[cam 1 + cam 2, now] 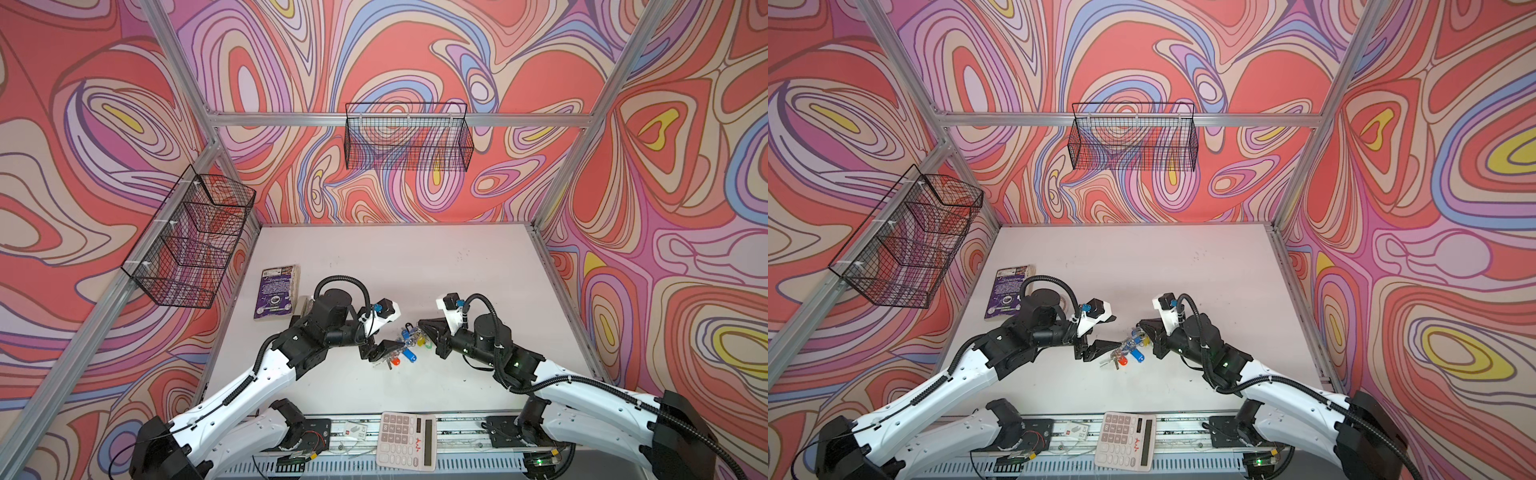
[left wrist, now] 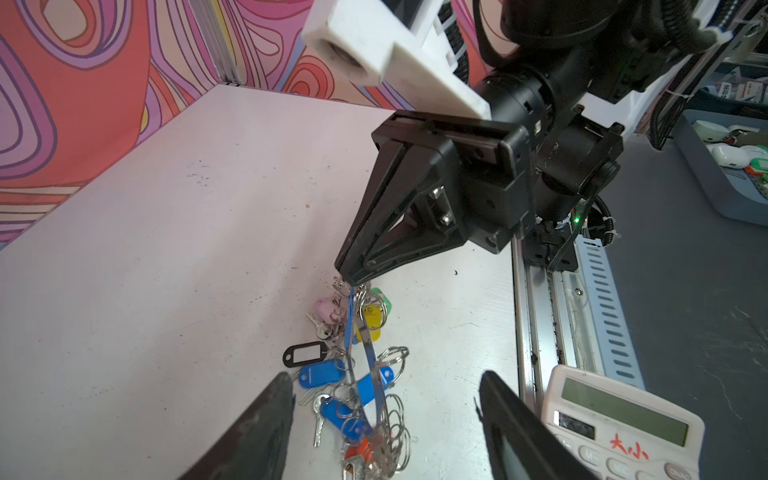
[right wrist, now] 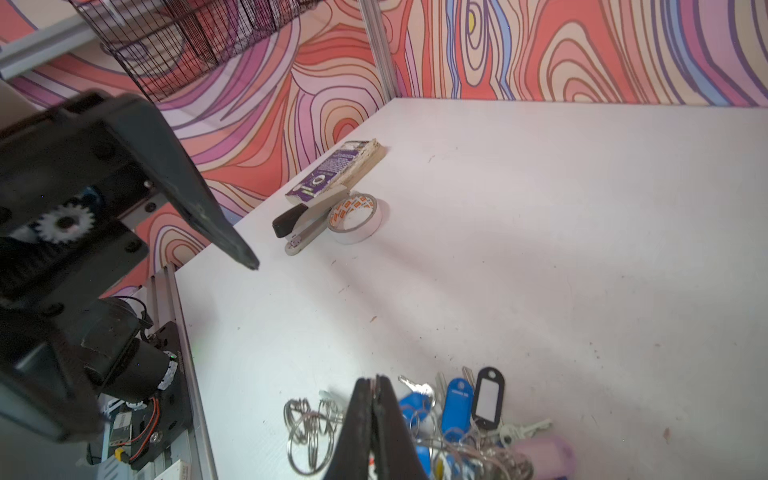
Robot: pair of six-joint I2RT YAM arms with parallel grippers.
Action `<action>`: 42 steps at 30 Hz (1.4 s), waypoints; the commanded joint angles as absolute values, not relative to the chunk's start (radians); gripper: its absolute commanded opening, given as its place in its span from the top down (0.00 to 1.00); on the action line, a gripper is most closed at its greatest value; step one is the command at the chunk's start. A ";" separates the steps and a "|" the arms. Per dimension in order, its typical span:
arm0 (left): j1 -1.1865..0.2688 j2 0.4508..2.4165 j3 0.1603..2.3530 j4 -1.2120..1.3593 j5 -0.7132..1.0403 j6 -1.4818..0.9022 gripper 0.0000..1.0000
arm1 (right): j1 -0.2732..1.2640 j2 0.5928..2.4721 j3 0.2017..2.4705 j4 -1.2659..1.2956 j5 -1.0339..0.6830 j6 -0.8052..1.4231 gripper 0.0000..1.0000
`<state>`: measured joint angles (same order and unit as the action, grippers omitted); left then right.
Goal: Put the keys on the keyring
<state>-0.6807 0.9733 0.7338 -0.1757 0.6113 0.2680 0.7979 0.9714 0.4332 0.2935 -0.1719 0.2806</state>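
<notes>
The keyring point(image 2: 369, 357), a flat grey metal ring, stands on edge on the white table point(image 1: 415, 266) with many small split rings along its rim. My right gripper point(image 2: 351, 282) is shut on its upper rim, and in the right wrist view the right gripper point(image 3: 376, 380) pinches a thin metal edge. The keys point(image 2: 322, 372), with blue, black, yellow, green, pink and orange tags, lie bunched round the ring and show in both top views point(image 1: 410, 356) point(image 1: 1138, 356). My left gripper point(image 2: 385, 374) is open, its fingers point(image 2: 270, 415) either side of the bunch without touching it.
A purple book point(image 1: 276, 293) lies at the table's left, with a stapler point(image 3: 307, 226) and a tape roll point(image 3: 355, 218) beside it. A calculator point(image 1: 407, 440) rests on the front rail. Wire baskets point(image 1: 409, 137) point(image 1: 191, 237) hang on the walls.
</notes>
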 commanded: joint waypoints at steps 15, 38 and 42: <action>-0.678 1.065 0.782 -0.235 0.614 0.239 0.45 | 0.760 0.995 0.526 0.407 -0.315 0.246 1.00; -0.749 1.144 0.804 -0.283 0.523 0.134 0.45 | 0.760 1.002 0.561 0.396 -0.276 0.290 1.00; -0.770 1.161 0.806 -0.271 0.469 0.116 0.54 | 0.760 1.012 0.558 0.412 -0.283 0.303 1.00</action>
<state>-0.7589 1.1477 0.7769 -0.2848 0.5041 0.1452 0.7662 1.0122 0.5285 0.3305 -0.2848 0.2901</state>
